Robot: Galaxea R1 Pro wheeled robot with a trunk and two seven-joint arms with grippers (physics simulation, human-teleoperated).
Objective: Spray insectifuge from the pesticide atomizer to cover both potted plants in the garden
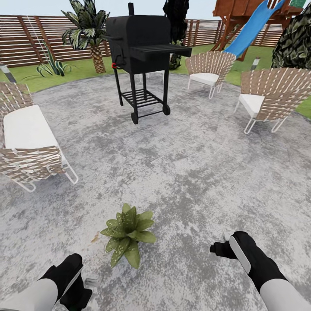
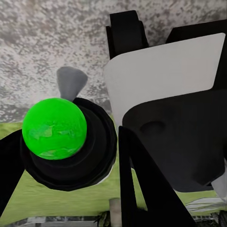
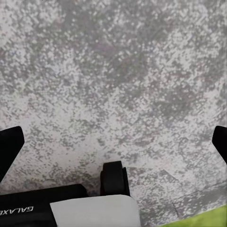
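Low at the left, the left gripper [image 1: 88,283] is hovering over the stone patio [image 1: 181,172] — whether its jaws are parted or closed, I cannot tell. Just beside it, one potted plant [image 1: 128,235] is sitting on the stone. Further right, the right gripper [image 1: 221,245] is hanging with fingers spread wide — holding nothing.

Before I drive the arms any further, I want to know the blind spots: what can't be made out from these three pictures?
- Potted plant, head view: its leaves hide the pot.
- Left gripper, head view: fingers cut by the bottom edge, so its state is unclear.
- Right gripper, right wrist view: the outer parts of the fingers run off the side edges.
- Left wrist view: a green ball on a black part blocks the ground.
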